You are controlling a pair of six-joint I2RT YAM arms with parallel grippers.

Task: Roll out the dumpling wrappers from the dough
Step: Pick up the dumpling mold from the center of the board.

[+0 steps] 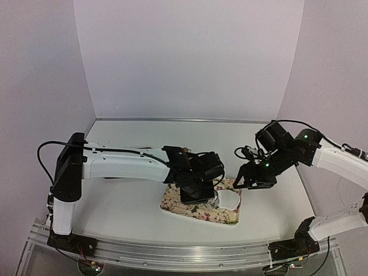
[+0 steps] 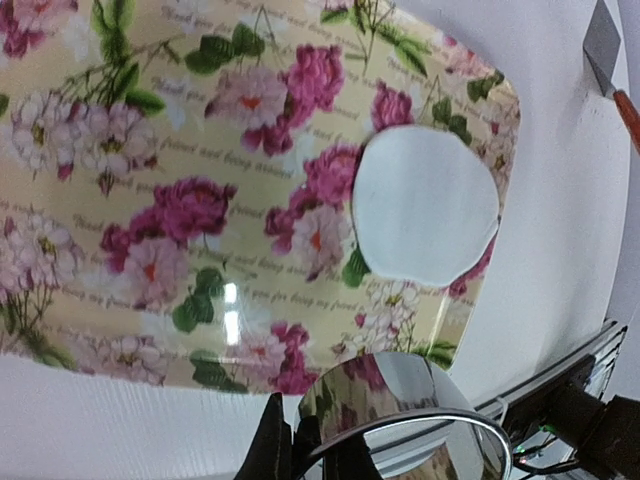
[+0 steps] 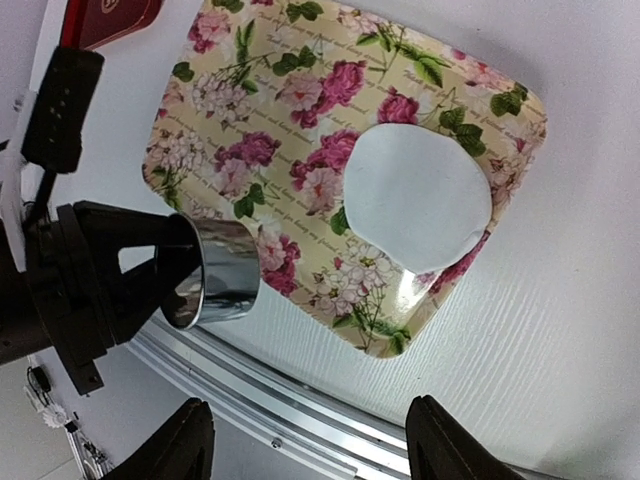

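The dough [image 3: 418, 200] is a flattened, roughly round white sheet lying at the right end of a floral tray [image 3: 260, 110]; it also shows as the dough [image 2: 425, 205] and the dough [image 1: 229, 199]. My left gripper [image 2: 300, 448] is shut on the wall of a shiny metal ring cutter [image 2: 400, 405], held just above the tray's near edge and left of the dough. The cutter [image 3: 215, 275] is apart from the dough. My right gripper [image 3: 320, 445] stands open and empty above the table's near side, right of the tray [image 1: 198, 208]. No dumpling wrappers are in view.
A scraper with a metal blade and red handle [image 2: 606, 50] lies on the white table beyond the tray. A dark red object [image 3: 115, 18] sits left of the tray. An aluminium rail [image 3: 300, 420] runs along the near table edge. White walls enclose the table.
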